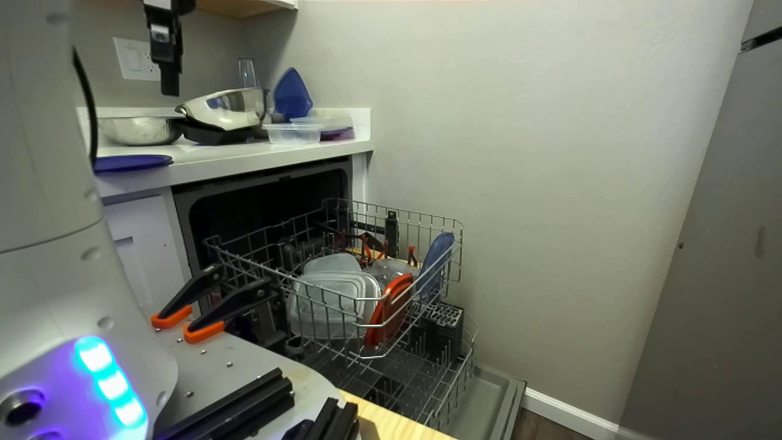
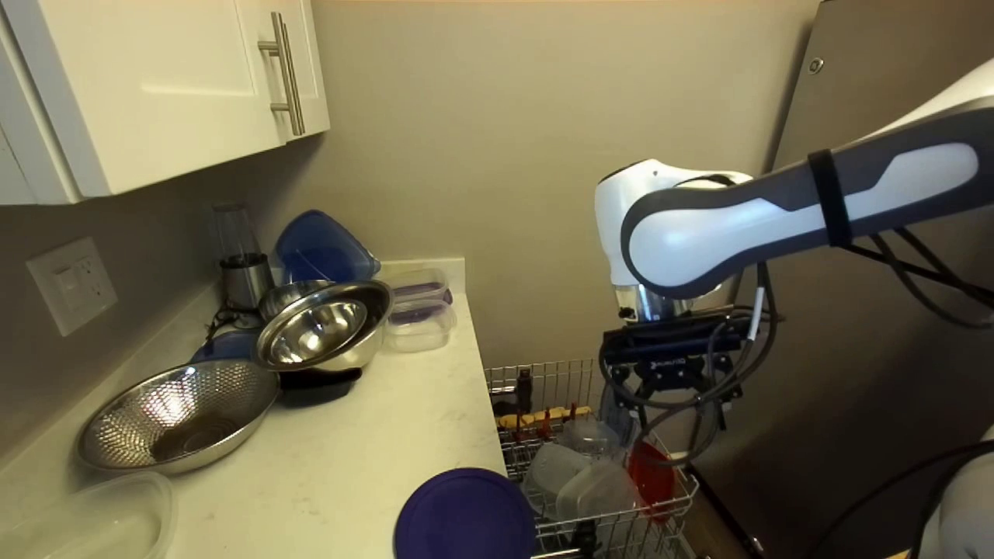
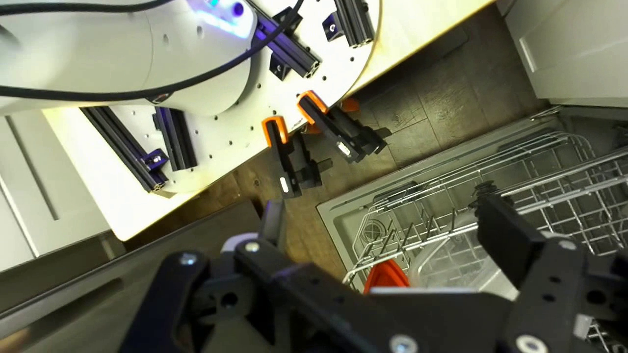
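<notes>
Pale walls frame this kitchen corner, and we have a white tabletop running beneath the cabinets, an open dishwasher below it and the upper rack slid out. Look at that load: clear containers tilted together, a red lid and a blue lid up on edge near the outer end, probably so water can run off and more fits in. Up on the tabletop, steel bowls sit one inside another, tipped over a black pan, a stack we'd guess saves room, with a colander just beside. A round purple lid lies flat by the edge. And those clamps! They bite the rim of the base plate, presumably to keep everything steady.

Now the arm: in an exterior view it comes in from the right, slopes down, then bends so that the end effector hangs pointing downward. In the wrist view we see its fingers spread wide, nothing pinched, with floor and dishwasher door showing beyond the gap. Nearest below, we reckon, is the red lid in the rack, touched by neither finger; how far down, we can't tell.
</notes>
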`<state>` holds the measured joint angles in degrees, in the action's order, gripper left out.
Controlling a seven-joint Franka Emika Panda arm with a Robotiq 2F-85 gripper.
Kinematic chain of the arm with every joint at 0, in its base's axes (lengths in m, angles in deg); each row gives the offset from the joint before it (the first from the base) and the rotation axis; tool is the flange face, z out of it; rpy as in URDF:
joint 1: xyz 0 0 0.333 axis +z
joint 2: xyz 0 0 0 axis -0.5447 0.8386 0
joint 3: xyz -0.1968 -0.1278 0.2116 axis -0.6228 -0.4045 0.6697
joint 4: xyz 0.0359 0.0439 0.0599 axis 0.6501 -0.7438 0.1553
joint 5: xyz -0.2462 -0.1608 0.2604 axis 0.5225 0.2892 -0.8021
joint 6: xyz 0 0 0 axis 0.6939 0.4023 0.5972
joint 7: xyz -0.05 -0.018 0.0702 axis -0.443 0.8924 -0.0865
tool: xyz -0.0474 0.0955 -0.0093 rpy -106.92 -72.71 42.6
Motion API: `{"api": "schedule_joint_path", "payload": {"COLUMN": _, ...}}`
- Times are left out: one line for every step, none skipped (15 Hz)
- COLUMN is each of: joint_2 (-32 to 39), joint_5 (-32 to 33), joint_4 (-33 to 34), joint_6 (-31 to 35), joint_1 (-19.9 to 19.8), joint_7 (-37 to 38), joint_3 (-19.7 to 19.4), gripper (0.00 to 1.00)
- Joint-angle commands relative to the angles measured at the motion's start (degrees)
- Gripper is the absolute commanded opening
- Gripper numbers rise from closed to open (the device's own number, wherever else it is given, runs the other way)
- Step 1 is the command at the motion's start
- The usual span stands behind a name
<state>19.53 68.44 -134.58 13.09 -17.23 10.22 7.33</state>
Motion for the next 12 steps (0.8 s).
{"api": "schedule_joint_path", "payload": {"joint_2": 4.47, "joint_5": -2.37, "joint_4": 4.33, "joint_6": -1.46, "joint_1": -3.07, "joint_7": -0.44, "joint_3": -1.30, "gripper": 1.00}}
{"api": "schedule_joint_path", "payload": {"joint_2": 5.22, "joint_5": -3.04, "joint_4": 4.71, "joint_6": -0.60, "joint_1": -3.48, "joint_7": -0.92, "joint_3": -1.65, "gripper": 1.00}}
{"api": "schedule_joint_path", "payload": {"joint_2": 5.69, "joint_5": -2.85, "joint_4": 4.66, "joint_6": 1.21, "joint_1": -3.71, "joint_7": -1.77, "joint_3": -1.73, "gripper": 1.00}}
{"api": "schedule_joint_path", "payload": {"joint_2": 6.11, "joint_5": -0.97, "joint_4": 4.83, "joint_6": 3.26, "joint_1": -3.68, "joint_7": -3.87, "joint_3": -1.62, "gripper": 1.00}}
{"api": "schedule_joint_path", "payload": {"joint_2": 6.86, "joint_5": -0.56, "joint_4": 5.43, "joint_6": 4.96, "joint_1": -3.81, "joint_7": -4.88, "joint_3": -1.82, "gripper": 1.00}}
{"api": "schedule_joint_path", "payload": {"joint_2": 7.87, "joint_5": 0.94, "joint_4": 6.32, "joint_6": 6.86, "joint_1": -4.01, "joint_7": -5.99, "joint_3": -1.65, "gripper": 1.00}}
{"api": "schedule_joint_path", "payload": {"joint_2": 8.97, "joint_5": 2.13, "joint_4": 7.18, "joint_6": 8.40, "joint_1": -4.20, "joint_7": -7.23, "joint_3": -1.65, "gripper": 1.00}}
{"api": "schedule_joint_path", "payload": {"joint_2": 10.74, "joint_5": 3.42, "joint_4": 8.37, "joint_6": 9.96, "joint_1": -4.47, "joint_7": -8.22, "joint_3": -1.64, "gripper": 1.00}}
{"api": "schedule_joint_path", "payload": {"joint_2": 12.66, "joint_5": 3.65, "joint_4": 9.53, "joint_6": 11.31, "joint_1": -4.62, "joint_7": -9.11, "joint_3": -1.90, "gripper": 1.00}}
{"api": "schedule_joint_path", "payload": {"joint_2": 14.39, "joint_5": 3.55, "joint_4": 10.55, "joint_6": 12.52, "joint_1": -4.68, "joint_7": -9.60, "joint_3": -2.06, "gripper": 1.00}}
{"api": "schedule_joint_path", "payload": {"joint_2": 16.42, "joint_5": 2.45, "joint_4": 11.26, "joint_6": 14.33, "joint_1": -4.70, "joint_7": -9.71, "joint_3": -2.30, "gripper": 1.00}}
{"api": "schedule_joint_path", "payload": {"joint_2": 18.29, "joint_5": 1.19, "joint_4": 11.93, "joint_6": 15.92, "joint_1": -4.69, "joint_7": -9.85, "joint_3": -2.71, "gripper": 1.00}}
